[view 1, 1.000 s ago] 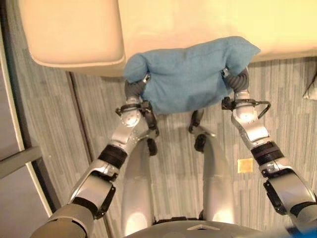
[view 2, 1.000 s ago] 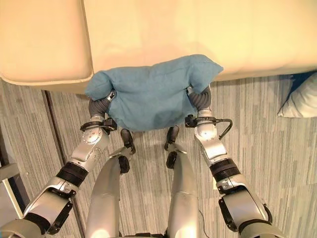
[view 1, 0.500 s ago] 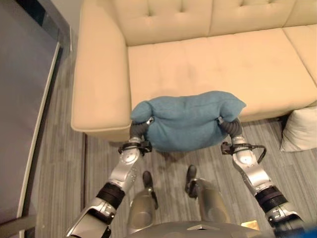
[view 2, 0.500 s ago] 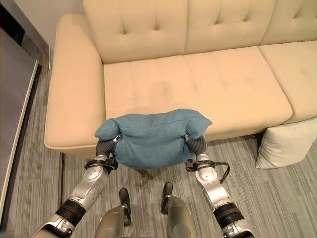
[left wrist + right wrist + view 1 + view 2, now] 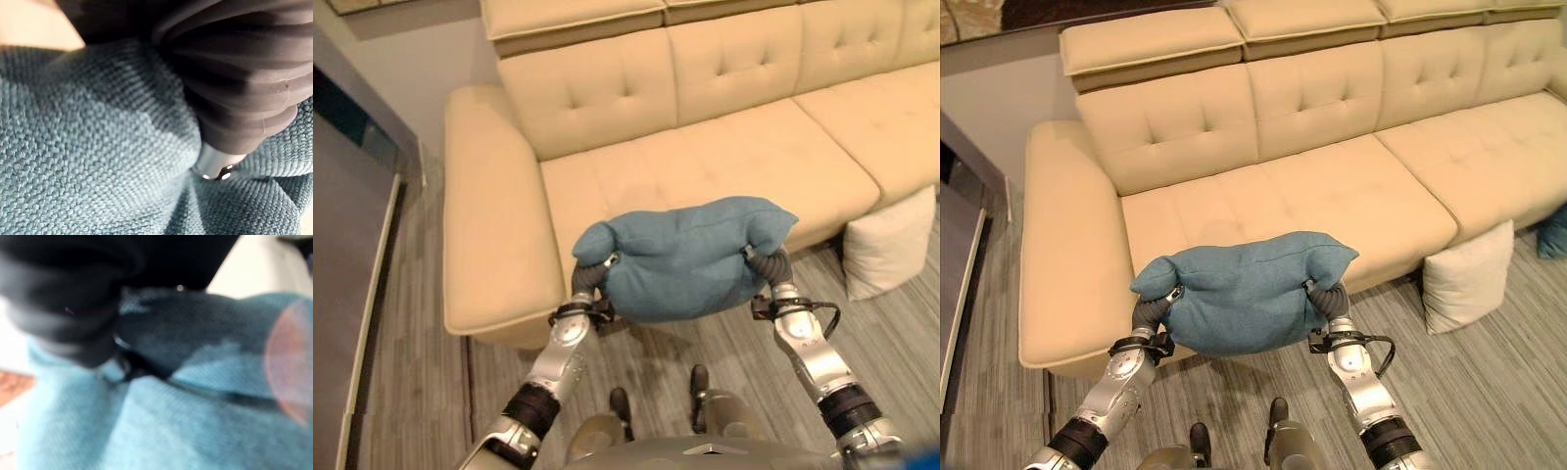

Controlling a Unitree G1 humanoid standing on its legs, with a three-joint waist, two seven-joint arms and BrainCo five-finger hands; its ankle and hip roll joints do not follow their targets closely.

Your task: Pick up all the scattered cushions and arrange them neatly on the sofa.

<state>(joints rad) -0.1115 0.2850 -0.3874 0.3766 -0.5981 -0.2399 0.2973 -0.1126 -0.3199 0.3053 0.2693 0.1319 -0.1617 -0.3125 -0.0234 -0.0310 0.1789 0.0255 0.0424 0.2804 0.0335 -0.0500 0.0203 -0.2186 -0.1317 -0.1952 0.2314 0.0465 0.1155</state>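
A blue cushion (image 5: 680,259) hangs in the air between my two hands, just in front of the front edge of the beige sofa (image 5: 705,157). My left hand (image 5: 585,279) is sunk into the cushion's left end, and my right hand (image 5: 771,266) into its right end. In the left wrist view the blue weave (image 5: 88,147) bulges against the dark ribbed cover (image 5: 234,88). A white cushion (image 5: 886,240) leans on the floor against the sofa's front, to the right.
The sofa's seat (image 5: 1283,201) lies bare behind the blue cushion, with its wide armrest (image 5: 1058,264) on the left. Another blue cushion (image 5: 1555,230) shows at the far right edge on the floor. A dark panel (image 5: 347,255) stands on the left.
The camera has tilted up, so the whole sofa and its backrest show. The blue cushion stays between both hands and sits somewhat higher in front of the seat edge.
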